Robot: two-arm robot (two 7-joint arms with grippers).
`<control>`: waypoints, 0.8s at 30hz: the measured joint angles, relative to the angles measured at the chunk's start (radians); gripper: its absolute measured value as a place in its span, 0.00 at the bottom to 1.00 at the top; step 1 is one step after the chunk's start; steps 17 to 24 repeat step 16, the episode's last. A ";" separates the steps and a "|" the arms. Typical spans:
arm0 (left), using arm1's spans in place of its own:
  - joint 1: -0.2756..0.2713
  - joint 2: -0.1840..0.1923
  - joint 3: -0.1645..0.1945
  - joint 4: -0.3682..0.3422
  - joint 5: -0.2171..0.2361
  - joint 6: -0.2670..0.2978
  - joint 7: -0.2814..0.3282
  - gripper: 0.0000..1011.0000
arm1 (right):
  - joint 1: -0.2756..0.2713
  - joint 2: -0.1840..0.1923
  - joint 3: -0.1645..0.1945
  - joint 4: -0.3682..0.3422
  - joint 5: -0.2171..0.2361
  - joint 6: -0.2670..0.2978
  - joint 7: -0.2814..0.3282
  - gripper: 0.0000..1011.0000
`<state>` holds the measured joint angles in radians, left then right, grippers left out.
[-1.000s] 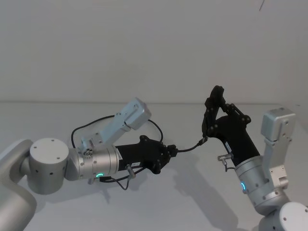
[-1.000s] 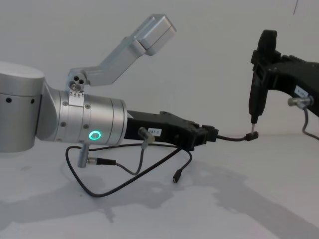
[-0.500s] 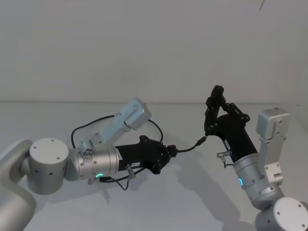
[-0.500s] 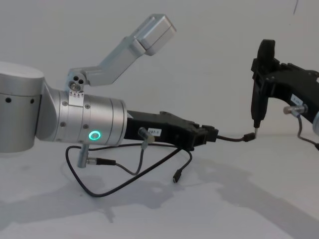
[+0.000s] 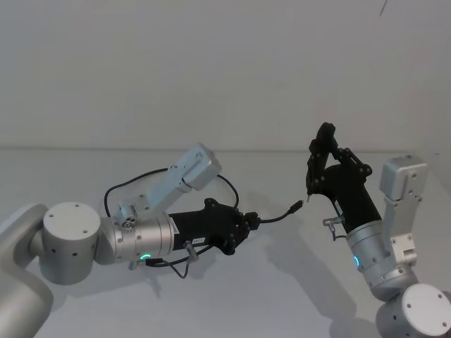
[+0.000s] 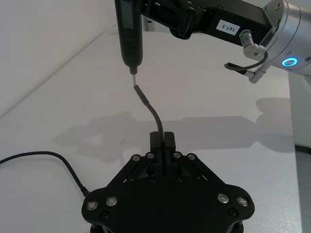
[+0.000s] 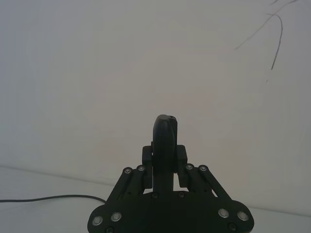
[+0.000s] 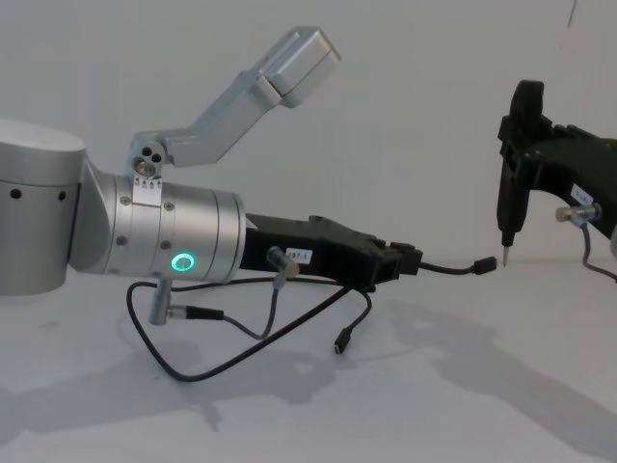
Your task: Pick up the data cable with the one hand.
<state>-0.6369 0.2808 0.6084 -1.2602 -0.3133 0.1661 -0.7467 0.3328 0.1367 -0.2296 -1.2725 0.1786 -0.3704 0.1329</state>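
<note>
Left arm reaches level across the front; left gripper [image 8: 410,261] w/ fingers [image 6: 163,143] pressed together on the cable [image 8: 448,268]. Right arm bent upward at right side; right gripper [image 5: 323,156] clamped around an upright pointed tool [image 8: 512,198], tip down.

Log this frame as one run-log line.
left end effector: shut on data cable, held off table | right end effector: shut on pointed tool, tip beside cable plug, apart | stage: cable lifted
</note>
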 joint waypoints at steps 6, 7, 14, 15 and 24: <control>0.000 0.000 0.000 0.000 0.000 0.000 0.000 0.04 | -0.004 -0.006 0.009 -0.004 0.002 0.011 0.000 0.28; 0.000 0.000 0.000 0.000 0.000 0.000 0.000 0.04 | -0.007 -0.007 0.010 -0.008 0.003 0.014 0.000 0.28; 0.000 0.000 0.000 0.000 0.000 0.000 0.000 0.04 | -0.025 -0.011 0.017 -0.035 0.013 0.042 0.002 0.28; 0.000 0.000 0.000 0.000 0.000 0.000 0.000 0.04 | -0.027 -0.012 0.017 -0.037 0.014 0.044 0.003 0.28; 0.000 0.000 0.000 0.000 0.000 0.000 0.000 0.04 | -0.029 -0.012 0.018 -0.042 0.015 0.049 0.003 0.28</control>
